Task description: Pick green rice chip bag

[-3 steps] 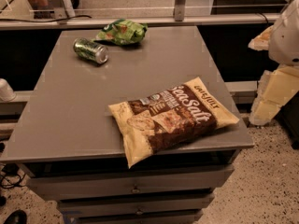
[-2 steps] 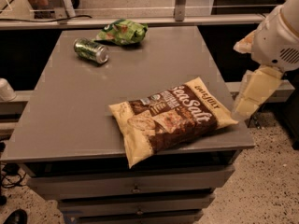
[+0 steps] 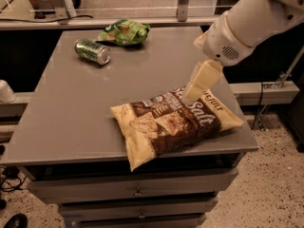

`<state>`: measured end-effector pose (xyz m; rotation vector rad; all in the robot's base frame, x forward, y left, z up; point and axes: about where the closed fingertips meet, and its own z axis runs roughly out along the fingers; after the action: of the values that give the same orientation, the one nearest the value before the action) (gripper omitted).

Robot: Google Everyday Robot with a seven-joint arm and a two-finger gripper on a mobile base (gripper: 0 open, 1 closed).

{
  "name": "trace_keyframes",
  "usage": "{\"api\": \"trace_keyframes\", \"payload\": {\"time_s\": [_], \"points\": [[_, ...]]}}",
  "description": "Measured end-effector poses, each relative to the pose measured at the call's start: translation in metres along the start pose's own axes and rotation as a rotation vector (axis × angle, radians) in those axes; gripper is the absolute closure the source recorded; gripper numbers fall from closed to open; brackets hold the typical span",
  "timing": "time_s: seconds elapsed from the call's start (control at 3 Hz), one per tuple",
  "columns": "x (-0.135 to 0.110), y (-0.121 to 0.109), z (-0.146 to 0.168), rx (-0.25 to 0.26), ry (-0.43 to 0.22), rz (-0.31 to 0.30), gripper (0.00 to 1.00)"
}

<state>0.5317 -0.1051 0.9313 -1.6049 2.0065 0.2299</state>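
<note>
The green rice chip bag (image 3: 124,32) lies crumpled at the far edge of the grey table (image 3: 71,113), left of centre. My gripper (image 3: 198,85) comes in from the upper right on a white arm and hangs over the right part of the table, above the top of the large brown-and-cream Sea Salt bag (image 3: 173,125). It is well to the right of and nearer than the green bag, not touching it.
A green drink can (image 3: 92,51) lies on its side just left of and in front of the green bag. The Sea Salt bag lies at the table's front right, overhanging the front edge. Drawers are below the tabletop. A rail runs behind the table.
The arm has swung in from the right side of the table to over its right part, above the Sea Salt bag. The bags and the can have not moved.
</note>
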Motion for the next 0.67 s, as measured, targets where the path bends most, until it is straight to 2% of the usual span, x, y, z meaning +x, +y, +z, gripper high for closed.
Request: {"api": "trace_keyframes", "payload": {"time_s": [0.33, 0.67], "points": [[-0.032, -0.032, 0.039, 0.043, -0.076, 0.018, 0.0], [-0.066, -0.064, 0.07, 0.088, -0.109, 0.095, 0.0]]}}
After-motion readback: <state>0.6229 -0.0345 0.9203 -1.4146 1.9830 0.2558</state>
